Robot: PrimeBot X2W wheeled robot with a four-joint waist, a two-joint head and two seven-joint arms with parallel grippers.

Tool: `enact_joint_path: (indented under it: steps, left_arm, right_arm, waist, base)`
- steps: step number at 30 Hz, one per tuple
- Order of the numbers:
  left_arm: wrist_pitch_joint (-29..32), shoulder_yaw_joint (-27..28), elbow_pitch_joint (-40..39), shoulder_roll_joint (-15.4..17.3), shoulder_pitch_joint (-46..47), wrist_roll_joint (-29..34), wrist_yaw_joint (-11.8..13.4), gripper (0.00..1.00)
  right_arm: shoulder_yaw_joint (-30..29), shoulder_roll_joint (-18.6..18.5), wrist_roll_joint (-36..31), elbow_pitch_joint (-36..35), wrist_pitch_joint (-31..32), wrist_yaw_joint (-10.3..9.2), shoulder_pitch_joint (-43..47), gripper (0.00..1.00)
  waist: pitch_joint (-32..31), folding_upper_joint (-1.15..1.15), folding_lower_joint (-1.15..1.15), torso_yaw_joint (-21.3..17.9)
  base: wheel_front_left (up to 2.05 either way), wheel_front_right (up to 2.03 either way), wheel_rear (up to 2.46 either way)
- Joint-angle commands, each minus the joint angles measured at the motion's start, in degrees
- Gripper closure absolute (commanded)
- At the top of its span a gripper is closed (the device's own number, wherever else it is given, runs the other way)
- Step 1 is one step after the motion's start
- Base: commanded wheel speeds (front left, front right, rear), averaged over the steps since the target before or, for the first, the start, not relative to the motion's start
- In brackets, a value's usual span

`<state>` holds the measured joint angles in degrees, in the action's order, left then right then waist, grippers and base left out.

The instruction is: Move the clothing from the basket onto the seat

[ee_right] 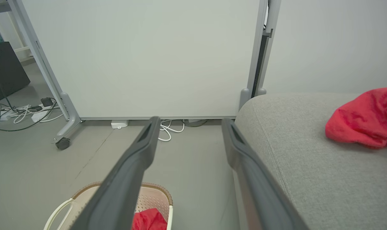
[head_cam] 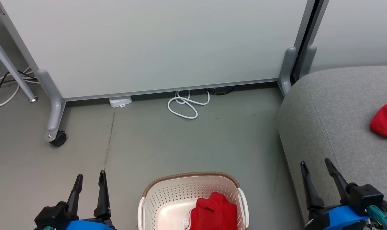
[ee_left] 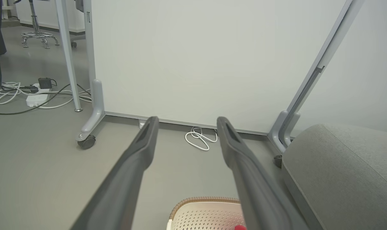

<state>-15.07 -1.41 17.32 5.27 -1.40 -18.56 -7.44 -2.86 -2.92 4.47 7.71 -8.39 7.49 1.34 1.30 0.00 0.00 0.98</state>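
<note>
We judge that the task is about half done: the first red garment [head_cam: 386, 119] lies on the seat [head_cam: 334, 127], toward the right edge of the head view, while the second red garment [head_cam: 214, 212] lies crumpled inside the basket [head_cam: 180, 177], against its right wall, with a bare part of the bottom to its left. The basket stands on the floor [head_cam: 180, 143], near the corner of the seat but not touching it, as far as we can tell. So the step in hand is the pick of the second garment, and it is not yet begun. Both arms are in a waiting pose, low at the two sides of the basket, with the fingers pointing forward to the white partition [head_cam: 164, 48]. The left end effector [head_cam: 91, 175] hangs over the floor to the left of the basket, its two fingers apart and nothing between them. The right end effector [head_cam: 315, 162] is at the front edge of the seat, also with fingers apart and empty. For the next move we think the left arm is the better choice. It has to turn down into the basket, close on a fold of the cloth, lift it clear of the rim and carry it over the seat.
</note>
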Motion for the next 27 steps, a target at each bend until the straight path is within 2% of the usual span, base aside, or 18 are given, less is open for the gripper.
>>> enact_joint_path:
  steps: [1, 9, 16, 27]
  left_arm:
    - [-0.2, -0.1, 0.1, 0.5, 0.6, 0.0, -0.1, 0.0]
    - [-0.2, -1.4, 1.7, 1.1, 2.5, -0.6, -0.1, 0.0]
    - [-0.2, -5.4, 7.2, 2.0, 6.8, -1.8, -0.1, 0.0]
    - [-0.2, -12.4, 19.8, 3.9, 18.8, -6.0, -0.1, 0.0]
  right_arm:
    - [0.2, 0.0, 0.0, 0.1, -0.3, 0.01, -0.6, 0.0]
    - [1.9, 0.0, 0.1, 0.3, -0.8, 0.01, -1.9, 0.0]
    - [4.4, 0.0, 0.6, -0.3, -1.1, 0.01, -4.1, 0.0]
    - [7.5, 0.0, 2.3, -1.9, -2.9, 0.02, -8.6, 0.0]
  waist:
    - [0.1, 0.0, 0.0, -0.1]
    - [2.3, 0.0, 0.0, -1.8]
    - [6.8, 0.0, 0.0, -5.6]
    - [20.8, 0.0, 0.0, -14.0]
  base:
    - [0.0, 0.0, 0.0]
    - [0.0, 0.0, 0.0]
    - [0.0, 0.0, 0.0]
    - [0.0, 0.0, 0.0]
